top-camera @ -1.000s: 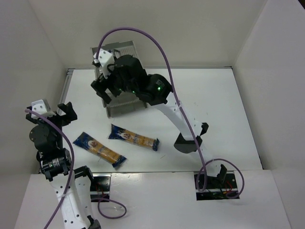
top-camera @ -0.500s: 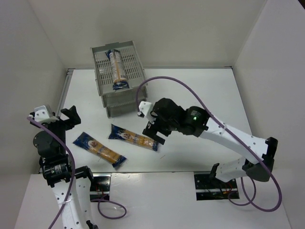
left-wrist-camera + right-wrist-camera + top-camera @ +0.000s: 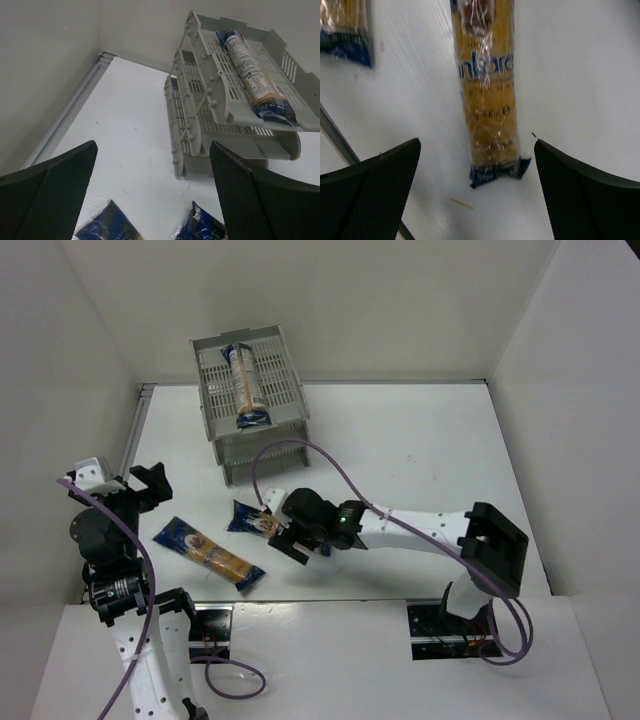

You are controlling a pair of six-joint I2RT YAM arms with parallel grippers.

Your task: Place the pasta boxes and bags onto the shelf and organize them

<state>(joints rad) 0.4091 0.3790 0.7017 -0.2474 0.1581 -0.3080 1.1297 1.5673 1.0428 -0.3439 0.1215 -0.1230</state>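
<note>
The shelf (image 3: 262, 445) is a light grey tiered rack at the back left, also in the left wrist view (image 3: 200, 125). One pasta packet (image 3: 243, 380) lies in its top tray (image 3: 252, 75). Two more packets lie on the table: one at the front left (image 3: 210, 553), one beside it (image 3: 248, 518). My right gripper (image 3: 290, 532) is open, low over that second packet's right part; in the right wrist view the packet (image 3: 487, 90) ends between the jaws (image 3: 477, 190). My left gripper (image 3: 140, 485) is open and empty, left of the packets (image 3: 152, 200).
A loose pasta strand (image 3: 461, 203) lies on the table by the packet's end. The other packet's end (image 3: 345, 30) shows at the upper left. Two packet ends (image 3: 107, 227) (image 3: 200, 225) lie below the left jaws. White walls enclose the table.
My right arm drew back from the rack, leaving a packet in the top tray, and came down over the table packet. The left gripper shifted slightly.
</note>
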